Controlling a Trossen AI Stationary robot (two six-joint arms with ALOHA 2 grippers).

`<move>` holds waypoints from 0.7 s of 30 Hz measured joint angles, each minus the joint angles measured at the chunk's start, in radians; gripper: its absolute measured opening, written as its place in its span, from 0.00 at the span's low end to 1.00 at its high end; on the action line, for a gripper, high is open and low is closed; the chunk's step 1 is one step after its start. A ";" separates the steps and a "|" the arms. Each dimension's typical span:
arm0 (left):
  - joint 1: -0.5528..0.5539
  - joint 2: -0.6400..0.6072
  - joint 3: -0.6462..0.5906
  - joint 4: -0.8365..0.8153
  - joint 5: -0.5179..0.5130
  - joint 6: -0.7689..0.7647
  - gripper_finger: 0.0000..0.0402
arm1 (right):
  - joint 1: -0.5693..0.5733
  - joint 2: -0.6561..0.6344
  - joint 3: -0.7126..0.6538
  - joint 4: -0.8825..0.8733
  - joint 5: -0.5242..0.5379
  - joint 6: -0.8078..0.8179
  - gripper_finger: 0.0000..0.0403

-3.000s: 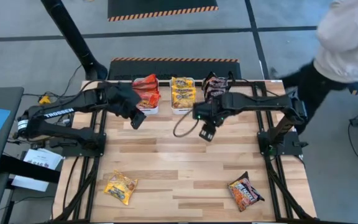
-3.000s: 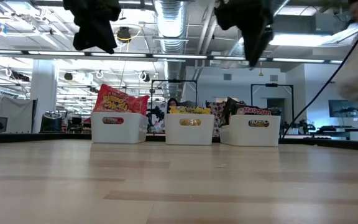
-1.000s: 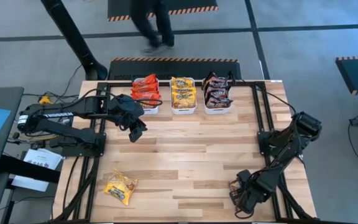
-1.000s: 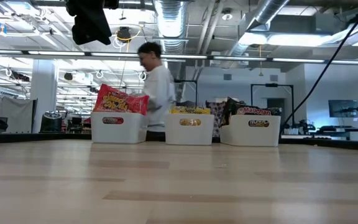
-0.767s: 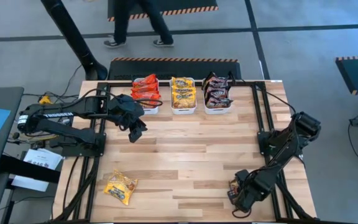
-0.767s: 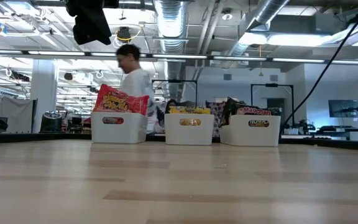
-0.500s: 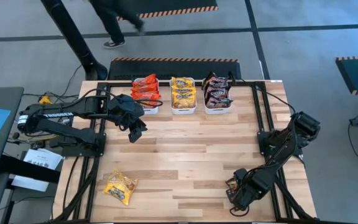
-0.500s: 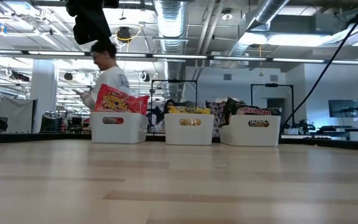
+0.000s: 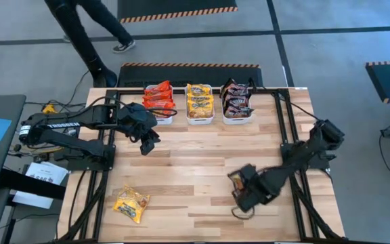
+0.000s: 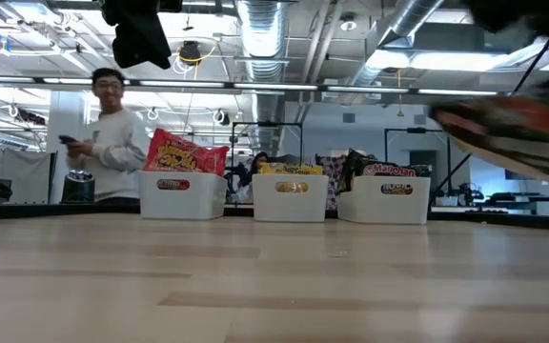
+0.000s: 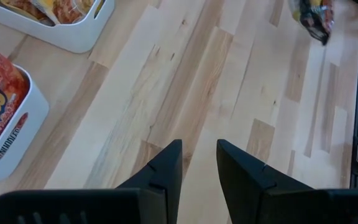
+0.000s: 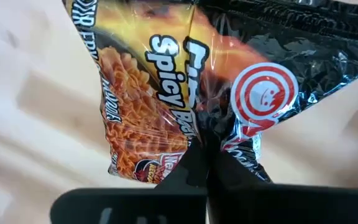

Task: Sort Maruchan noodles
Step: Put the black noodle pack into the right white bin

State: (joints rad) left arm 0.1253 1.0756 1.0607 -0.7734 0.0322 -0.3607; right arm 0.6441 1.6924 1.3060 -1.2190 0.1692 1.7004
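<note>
Item: one dark brown-black crinkly plastic ramen packet (image 12: 191,81) with red and orange print, pinched at its edge between the closed fingers of the right gripper (image 9: 244,192). The packet hung below the jaws, clear of the wooden table (image 9: 195,169), over the near right part of the top. In the low view it showed only as a blurred dark and red shape (image 10: 513,129) at the right.

Destination, judged: the right-hand white rectangular plastic tub (image 9: 237,116) in the row of three at the far edge, already holding packets of the same dark kind. It lay well apart from the right gripper, straight across the table toward the far side and almost in line with it. The coming move would likely be a carry along that line. The packet's long axis could not be told.

Other stock: red packets in the left-hand white tub (image 9: 161,118), yellow packets in the middle white tub (image 9: 200,119). One yellow crinkly packet (image 9: 131,203) lay flat and unsorted at the near left corner, nearer the left arm than the right.

Left gripper (image 9: 147,142): hovered just in front of the left-hand tub, fingers (image 11: 166,171) parted by a narrow gap, holding nothing and touching nothing.

Beyond the table: a person (image 10: 112,143) stood behind the tubs.
</note>
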 joint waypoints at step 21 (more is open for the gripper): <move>0.000 0.000 0.000 0.000 -0.082 0.000 0.22 | -0.644 -0.003 0.187 -0.347 0.449 -1.101 0.02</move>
State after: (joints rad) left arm 0.1257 1.0756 1.0607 -0.7731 -0.0498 -0.3603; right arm -0.0001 1.6893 1.4929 -1.5663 0.6182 0.5990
